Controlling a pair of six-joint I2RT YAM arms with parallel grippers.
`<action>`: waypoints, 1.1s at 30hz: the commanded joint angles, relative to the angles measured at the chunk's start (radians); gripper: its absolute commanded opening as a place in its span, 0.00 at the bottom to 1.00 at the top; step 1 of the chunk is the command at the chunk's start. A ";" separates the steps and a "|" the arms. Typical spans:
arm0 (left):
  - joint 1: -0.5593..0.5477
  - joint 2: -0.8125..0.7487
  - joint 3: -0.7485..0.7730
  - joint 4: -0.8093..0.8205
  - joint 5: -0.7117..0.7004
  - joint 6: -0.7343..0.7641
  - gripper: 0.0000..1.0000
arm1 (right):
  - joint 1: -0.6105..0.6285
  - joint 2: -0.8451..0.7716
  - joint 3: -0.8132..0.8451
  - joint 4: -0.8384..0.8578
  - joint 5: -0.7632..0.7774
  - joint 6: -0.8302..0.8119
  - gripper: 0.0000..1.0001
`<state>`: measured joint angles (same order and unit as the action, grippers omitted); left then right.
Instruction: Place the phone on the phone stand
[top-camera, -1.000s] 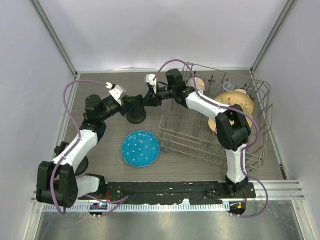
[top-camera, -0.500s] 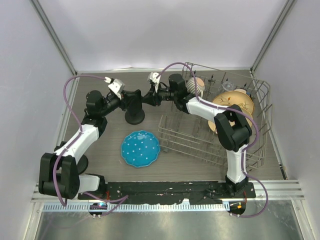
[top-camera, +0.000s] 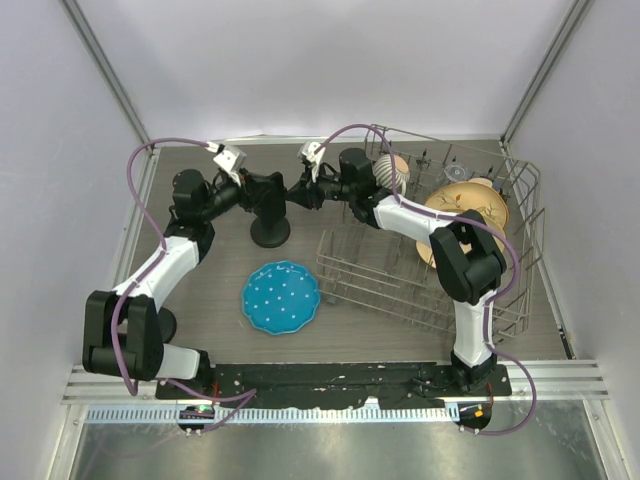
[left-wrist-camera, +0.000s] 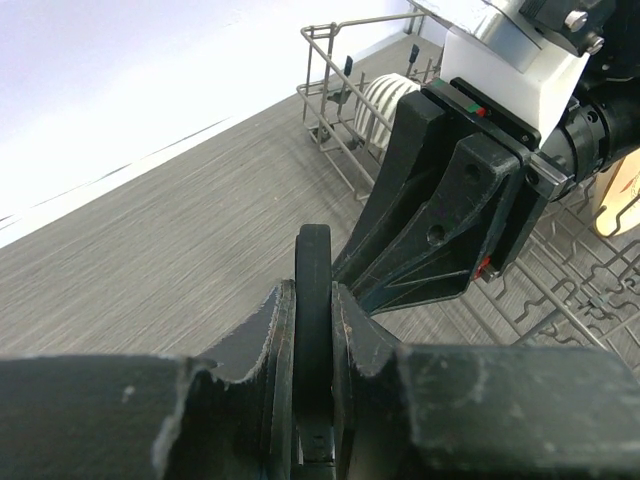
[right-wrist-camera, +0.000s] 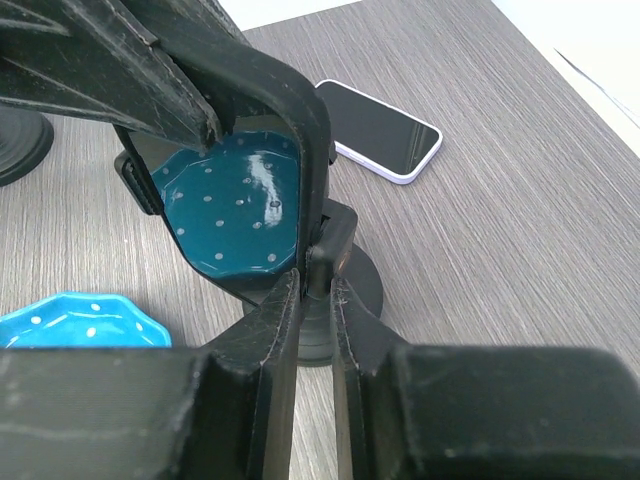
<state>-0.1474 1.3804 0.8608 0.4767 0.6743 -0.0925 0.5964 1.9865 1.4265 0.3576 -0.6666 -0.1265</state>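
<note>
Step in hand: prepping the stand, phone not picked yet. Phone (right-wrist-camera: 380, 130) lies flat, screen up, on the table (right-wrist-camera: 520, 230) just beyond the phone stand (top-camera: 270, 232), apart from it; top view doesn't show it. L gripper (left-wrist-camera: 313, 300) is clamped tight on the stand's thin upright rim. R gripper (right-wrist-camera: 315, 290) has jaws narrow and pinches the same upright part from the opposite side, w/ nothing else held. Arms meet head-on above the stand's round base: L arm reaches fwd from its base w/ wrist turned inward, R arm stretches left across the dish rack (top-camera: 480, 290) corner. Blue plate (top-camera: 281, 297) sits near, in front of the stand. Next move prob needs one gripper to let go, go to the phone and grip it by its long edges. It's a thin slab flat on the wood, so slip risk; then lean it on the cradle.
</note>
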 joint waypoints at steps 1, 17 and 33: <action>0.003 0.019 0.037 -0.026 -0.024 -0.006 0.13 | 0.010 -0.087 0.003 0.089 -0.033 0.013 0.01; 0.002 -0.087 0.003 -0.076 -0.087 -0.006 0.63 | -0.013 -0.140 -0.037 0.043 -0.044 -0.030 0.38; -0.020 -0.070 0.061 -0.199 -0.097 -0.029 0.51 | -0.076 -0.212 -0.067 -0.011 -0.008 -0.010 0.58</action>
<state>-0.1612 1.3132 0.8810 0.2775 0.5865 -0.1101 0.5228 1.8408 1.3602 0.3252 -0.6807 -0.1463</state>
